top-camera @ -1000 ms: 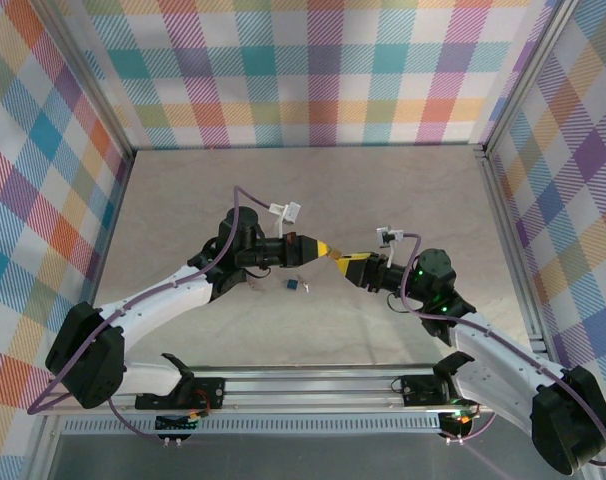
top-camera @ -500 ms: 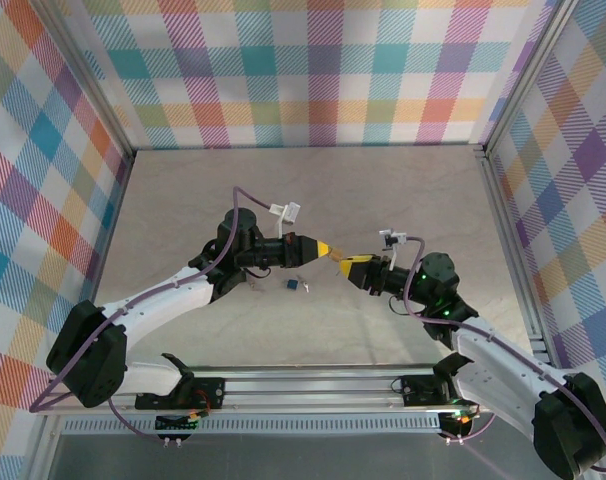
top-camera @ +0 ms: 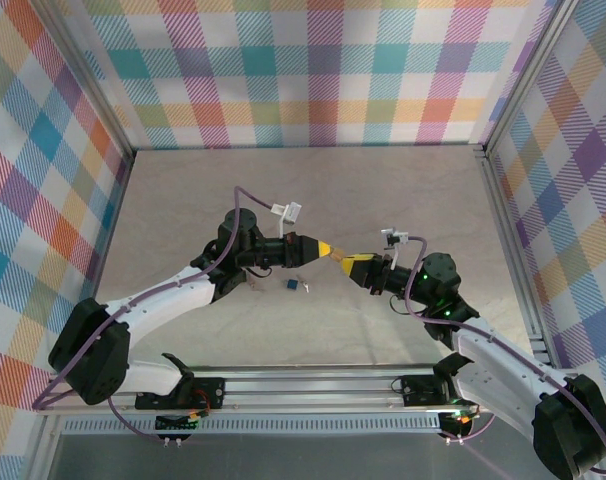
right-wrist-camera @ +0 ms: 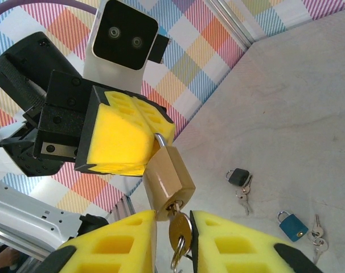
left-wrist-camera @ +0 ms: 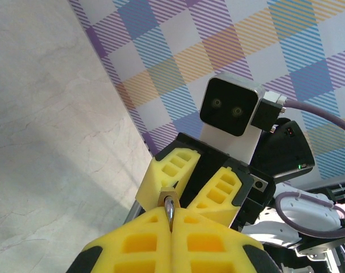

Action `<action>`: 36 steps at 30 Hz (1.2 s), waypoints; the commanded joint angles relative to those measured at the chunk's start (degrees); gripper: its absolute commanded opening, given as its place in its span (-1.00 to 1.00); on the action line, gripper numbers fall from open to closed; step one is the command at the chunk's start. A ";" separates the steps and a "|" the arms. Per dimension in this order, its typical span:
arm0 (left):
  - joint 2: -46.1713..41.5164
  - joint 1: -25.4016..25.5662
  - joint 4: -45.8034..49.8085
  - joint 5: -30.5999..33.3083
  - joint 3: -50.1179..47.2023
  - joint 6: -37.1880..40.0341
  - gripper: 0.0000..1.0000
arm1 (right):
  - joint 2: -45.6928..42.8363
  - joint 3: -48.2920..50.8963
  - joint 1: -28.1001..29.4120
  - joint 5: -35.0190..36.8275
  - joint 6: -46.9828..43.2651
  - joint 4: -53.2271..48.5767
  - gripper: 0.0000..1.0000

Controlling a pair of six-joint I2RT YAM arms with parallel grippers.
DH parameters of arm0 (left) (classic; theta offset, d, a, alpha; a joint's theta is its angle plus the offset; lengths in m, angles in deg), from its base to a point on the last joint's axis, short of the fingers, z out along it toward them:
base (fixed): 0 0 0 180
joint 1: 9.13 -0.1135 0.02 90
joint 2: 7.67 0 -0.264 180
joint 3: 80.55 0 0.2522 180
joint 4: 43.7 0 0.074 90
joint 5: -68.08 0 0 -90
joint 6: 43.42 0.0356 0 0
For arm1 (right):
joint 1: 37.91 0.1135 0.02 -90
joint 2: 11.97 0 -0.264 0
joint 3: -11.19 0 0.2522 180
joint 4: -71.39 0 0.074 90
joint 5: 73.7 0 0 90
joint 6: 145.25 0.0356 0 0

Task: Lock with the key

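Yellow fingers of my right gripper (right-wrist-camera: 173, 220) sit nearest in the right wrist view, standing on either side of the key (right-wrist-camera: 179, 230). A sliver of gap shows on one side of it, so I cannot tell whether I am actually pinching it. The key points toward 12 o'clock, its blade pushed into the bottom of the brass padlock (right-wrist-camera: 168, 181), with a ring dangling below its bow.

Just past the padlock body, my left gripper (right-wrist-camera: 155, 136) is clamped tight on the shackle (left-wrist-camera: 169, 207), fingers pressed together, holding the lock in the air, tilted, between my two arms. From the left wrist camera, the shackle's steel tip pokes out between my closed pads, and my right gripper faces me just beyond it at 12 o'clock.

Farther off on the table (right-wrist-camera: 298, 114), toward 3 o'clock from the brass lock, lie a small black padlock (right-wrist-camera: 238, 176) and a blue padlock (right-wrist-camera: 292, 224), each with keys beside it. Beyond stands the checked wall (top-camera: 303, 70).
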 commanded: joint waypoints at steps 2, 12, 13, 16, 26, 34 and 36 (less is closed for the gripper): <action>1.04 -0.63 -4.27 -1.70 -1.03 -1.38 -1.00 | -0.57 0.30 -0.23 -0.32 -1.38 4.17 -0.61; 1.01 -0.63 -5.31 -1.87 -1.27 -1.76 -1.00 | -0.96 0.65 -0.23 -0.17 -1.46 4.10 -0.74; 1.10 -0.63 -5.44 -1.87 -1.36 -1.84 -1.00 | -0.96 0.66 -0.24 -0.14 -1.55 4.09 -0.76; 1.05 -0.63 -5.92 -1.91 -1.44 -2.01 -1.00 | -1.16 0.66 -0.23 -0.03 -1.64 3.90 -0.83; 0.73 -0.72 -8.65 -1.99 -2.36 -3.03 -1.00 | -1.73 1.02 -0.29 0.67 -1.73 3.42 -1.00; 0.44 -1.67 -13.28 -1.15 -3.71 -5.58 -1.00 | -3.68 1.24 -0.23 1.36 -1.99 0.76 -1.00; 0.38 -1.85 -14.61 -0.95 -4.12 -6.22 -1.00 | -3.97 1.51 -0.23 1.41 -1.99 0.66 -1.00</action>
